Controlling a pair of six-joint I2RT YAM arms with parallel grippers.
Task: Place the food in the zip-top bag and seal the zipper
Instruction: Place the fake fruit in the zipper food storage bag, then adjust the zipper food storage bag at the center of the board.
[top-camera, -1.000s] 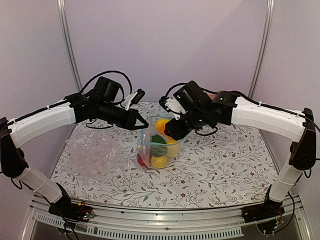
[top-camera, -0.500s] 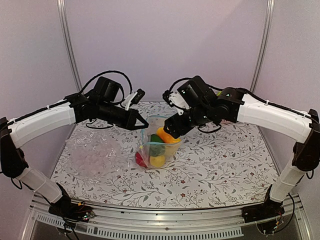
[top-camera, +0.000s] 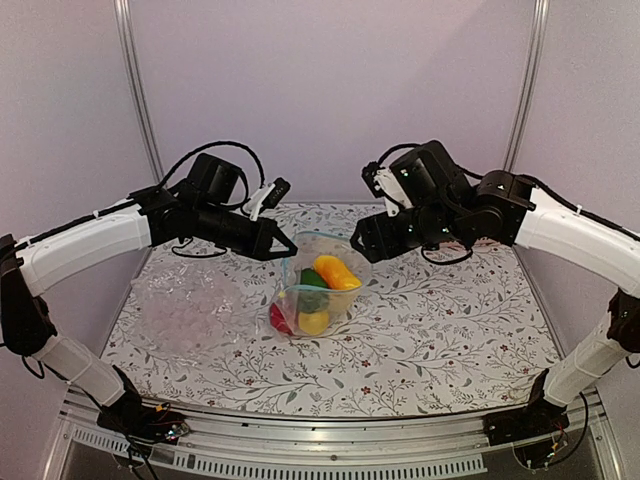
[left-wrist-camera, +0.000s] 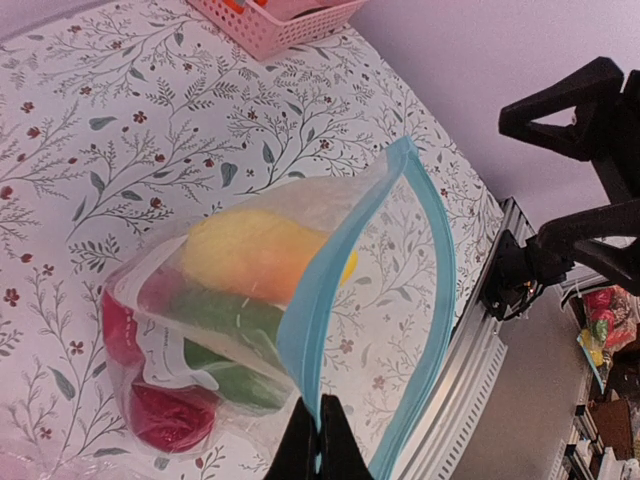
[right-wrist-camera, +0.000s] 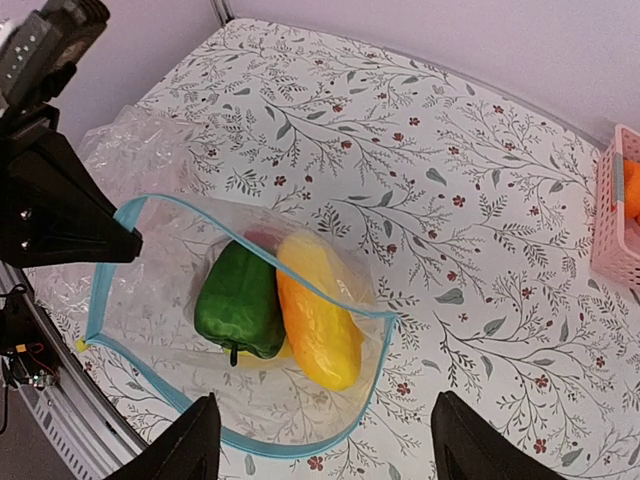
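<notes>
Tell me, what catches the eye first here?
The clear zip-top bag mid-table, its blue-rimmed mouth gaping, stuffed with bright food: a yellow pepper, a green pepper and something red. The left gripper pinches the zipper, while the right gripper hovers open above it.

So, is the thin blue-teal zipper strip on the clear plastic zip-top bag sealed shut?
No, the blue-teal zipper strip gapes in a wide loop, showing a green pepper and a yellow pepper inside.
</notes>
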